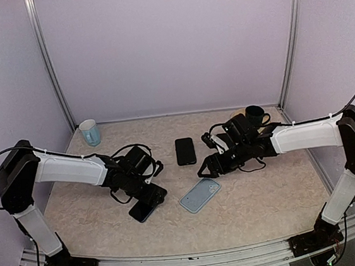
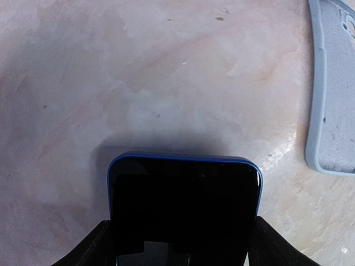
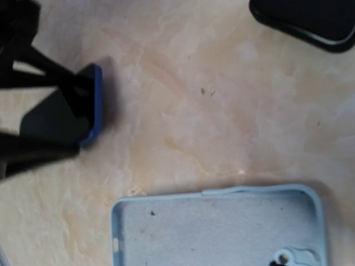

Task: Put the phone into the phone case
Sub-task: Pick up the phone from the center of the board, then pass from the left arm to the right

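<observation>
Nearest my left wrist camera, the phone (image 2: 183, 205) sits clamped across its width in the left gripper (image 2: 180, 246), one black finger (image 2: 91, 246) pressed on each long edge. Its dark screen faces up and its blue rim points away from the hand. I read it as tilted, with a shadow on the table (image 1: 266, 187) just beyond its far end. I cannot tell whether that end touches the surface.

Phone case (image 1: 200, 195) position: flat on the table, open side up, to the right of the left gripper and apart from the phone. It is pale blue, with the camera cutout at one end.

Right gripper (image 1: 208, 168) position: just beyond the case's far end, above the table. Its own fingers do not appear in the right wrist view, and from overhead I cannot tell how wide the jaws stand. I see nothing between them.

Other items:
- black phone-shaped item (image 1: 185, 151), flat, to the left of the right gripper;
- pale mug (image 1: 90, 132), well beyond the left gripper;
- dark mug (image 1: 255, 113), beyond the right gripper.
</observation>
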### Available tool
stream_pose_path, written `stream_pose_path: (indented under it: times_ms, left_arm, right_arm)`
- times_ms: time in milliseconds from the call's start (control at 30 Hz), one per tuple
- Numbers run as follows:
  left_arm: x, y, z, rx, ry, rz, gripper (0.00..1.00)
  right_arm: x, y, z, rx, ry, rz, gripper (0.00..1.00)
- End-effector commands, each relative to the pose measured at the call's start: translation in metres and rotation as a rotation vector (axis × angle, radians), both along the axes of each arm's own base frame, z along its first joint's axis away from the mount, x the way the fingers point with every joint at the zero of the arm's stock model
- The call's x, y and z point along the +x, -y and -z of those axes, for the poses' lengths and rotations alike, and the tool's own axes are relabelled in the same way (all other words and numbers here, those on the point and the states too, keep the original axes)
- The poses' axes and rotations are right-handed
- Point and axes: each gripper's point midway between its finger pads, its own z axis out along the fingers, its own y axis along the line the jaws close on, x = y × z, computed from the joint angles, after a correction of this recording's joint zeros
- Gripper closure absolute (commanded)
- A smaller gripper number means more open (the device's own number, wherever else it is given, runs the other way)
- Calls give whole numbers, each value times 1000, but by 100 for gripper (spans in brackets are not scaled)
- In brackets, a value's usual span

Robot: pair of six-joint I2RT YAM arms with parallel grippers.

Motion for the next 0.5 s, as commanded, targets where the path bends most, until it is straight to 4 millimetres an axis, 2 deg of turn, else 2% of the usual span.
stream_pose_path:
  times_ms: [0,200,467]
  left_arm:
    - [6,32,-24,-79,95,12,44]
    - [-2,49,-41,-120,164,40,44]
    - [-23,70,-59,-151,240,92,44]
  right_arm:
    - [-6,-12,9,58,-83,19,31]
    - [-11,-24,12,128,-153,31,32]
    - [-25,-53,14,175,-216,-24,32]
